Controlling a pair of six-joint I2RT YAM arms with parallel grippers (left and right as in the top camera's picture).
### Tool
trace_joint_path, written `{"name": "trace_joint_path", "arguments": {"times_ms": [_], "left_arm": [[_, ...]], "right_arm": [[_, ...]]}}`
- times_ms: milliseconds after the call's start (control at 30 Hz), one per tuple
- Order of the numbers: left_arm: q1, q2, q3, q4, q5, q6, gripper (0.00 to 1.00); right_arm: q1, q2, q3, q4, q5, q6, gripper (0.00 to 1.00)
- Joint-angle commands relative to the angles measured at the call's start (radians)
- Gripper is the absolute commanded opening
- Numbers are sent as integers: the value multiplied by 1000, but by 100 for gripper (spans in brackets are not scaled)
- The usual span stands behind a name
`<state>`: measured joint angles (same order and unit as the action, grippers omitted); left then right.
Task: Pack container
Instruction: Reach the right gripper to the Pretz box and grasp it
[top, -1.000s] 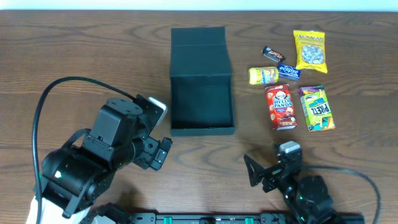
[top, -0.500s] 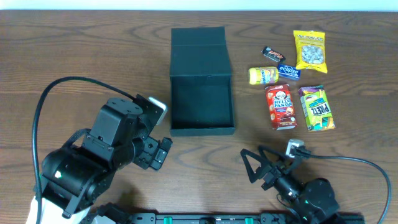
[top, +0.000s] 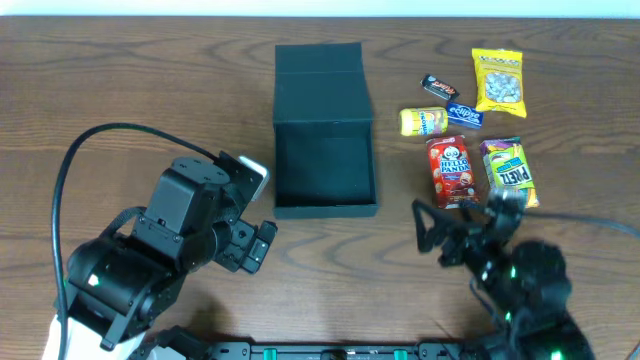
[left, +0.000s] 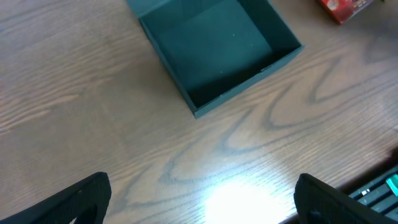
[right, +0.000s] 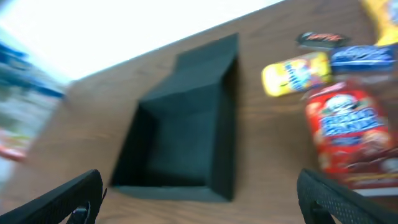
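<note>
Dark wood-grain table, glare patch.

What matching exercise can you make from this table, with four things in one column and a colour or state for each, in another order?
Things:
1. container
2. Hello Panda box
3. bag with a window
4. right gripper

Descriptions:
a. red
b. yellow
c. black, empty inside
d. fingers apart, holding nothing

Pairs: 1-c, 2-a, 3-b, 4-d

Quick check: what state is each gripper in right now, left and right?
Left gripper: open, fingers wide apart, holding nothing.
Right gripper: open, fingers wide apart, holding nothing.
</note>
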<state>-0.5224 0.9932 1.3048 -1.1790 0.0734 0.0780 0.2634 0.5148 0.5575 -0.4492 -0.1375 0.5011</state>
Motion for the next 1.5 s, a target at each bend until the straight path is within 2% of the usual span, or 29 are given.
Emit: {"name": "trace_joint_path", "arguments": {"times_ms": [0,200,433,767,1000,1167,1467], "left_arm": [[3,0,13,-2,5,-7,95],[3,0,13,-2,5,-7,95],[3,0,13,-2,5,-7,95],[3,0,13,-2,5,-7,95],[3,0,13,-2,5,-7,95],[3,0,13,-2,5,-7,95],[3,0,13,-2,5,-7,95]], "right_arm": [[-64,138,106,-19,26,-163,99],[-188,464,319,-20,45,-299,99],[-293,702,468,-135,198,-387,99],[-480,888,471,-160,219,-492,99],[-492,1043,471,-90,216,-665,99],[-504,1162,471,-66,216,-674,99],[-513,1269,471,-3,216,-701,99]]}}
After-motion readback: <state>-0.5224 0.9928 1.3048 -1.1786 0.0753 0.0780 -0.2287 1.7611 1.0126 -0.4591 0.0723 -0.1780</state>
